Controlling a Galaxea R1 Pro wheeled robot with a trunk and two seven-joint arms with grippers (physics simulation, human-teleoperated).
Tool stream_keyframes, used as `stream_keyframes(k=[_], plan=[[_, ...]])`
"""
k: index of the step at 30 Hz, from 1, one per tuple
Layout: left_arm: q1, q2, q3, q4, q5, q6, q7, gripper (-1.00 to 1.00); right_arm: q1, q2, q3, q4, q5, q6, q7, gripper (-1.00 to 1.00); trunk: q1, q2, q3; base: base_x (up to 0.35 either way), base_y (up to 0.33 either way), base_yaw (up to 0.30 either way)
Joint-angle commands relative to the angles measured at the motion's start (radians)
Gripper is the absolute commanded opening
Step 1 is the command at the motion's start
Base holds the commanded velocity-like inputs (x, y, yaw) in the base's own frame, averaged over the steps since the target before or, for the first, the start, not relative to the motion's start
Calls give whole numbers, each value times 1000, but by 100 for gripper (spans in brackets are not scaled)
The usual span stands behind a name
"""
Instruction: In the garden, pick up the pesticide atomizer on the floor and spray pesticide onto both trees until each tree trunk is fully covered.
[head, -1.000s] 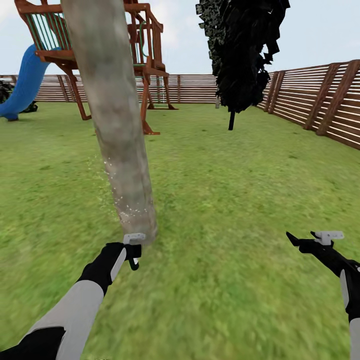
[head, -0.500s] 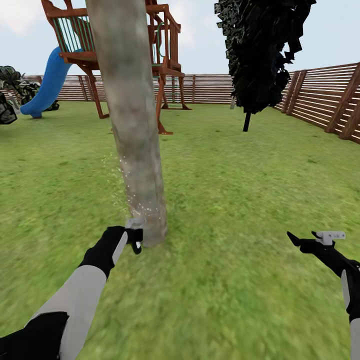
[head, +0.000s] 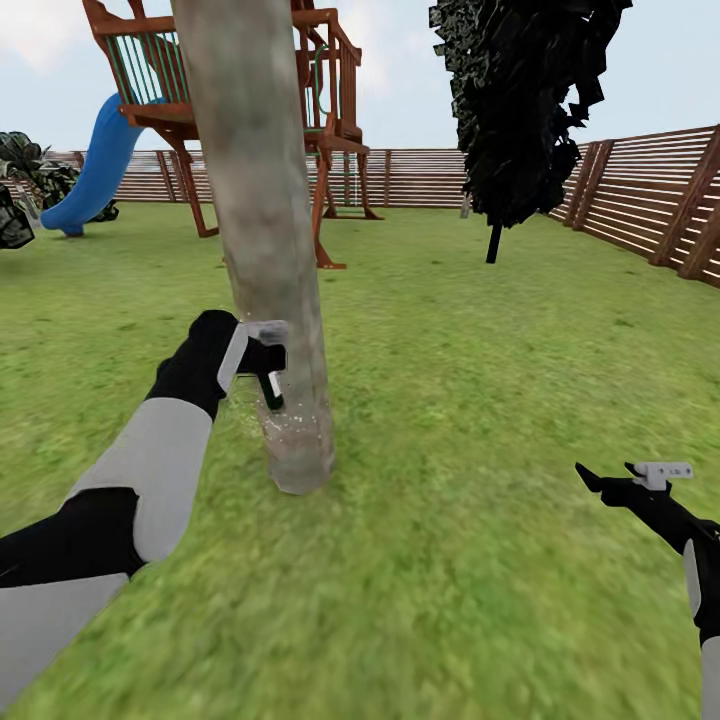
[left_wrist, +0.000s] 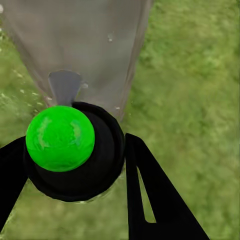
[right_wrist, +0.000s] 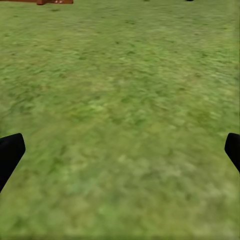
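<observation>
One arm has gone up since half a second ago. The left claw was down by the foot of the tree trunk, and now it is sitting higher, still pressed close to the trunk's side. The trunk, the fence and the playset have not shifted in the head view in that time, so the arm is moving and the robot is staying put.

The left claw is squeezing the pesticide atomizer between its two fingers. In the left wrist view the atomizer is showing its bright green dot, and its grey nozzle is pointing right at the trunk, very near it.

Tiny white specks of pesticide are dotting the trunk just below the claw, near its foot. A few more specks are showing on the bark in the left wrist view.

I think the spraying is climbing up the trunk now. The low part looks speckled, but the long part above the claw looks bare, so lots of this tree is still waiting for spray.

The right claw is hanging wide open, well away from the trunk, over the lawn, and it is holding nothing.
</observation>
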Motion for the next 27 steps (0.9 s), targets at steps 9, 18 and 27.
stream_keyframes(k=[9,18,27], plan=[[53,-1,0,13,7,-3,-1,-100,0,0,-2,0,0,0,1,100,0,0,0,0,0,0],[272,-7,-1,9,9,-113,3,-100,0,0,-1,-1,0,0,2,100,0,0,0,0,0,0],[281,-8,-2,3,9,-124,3,-100,0,0,1,0,0,0,2,100,0,0,0,0,-210,65]])
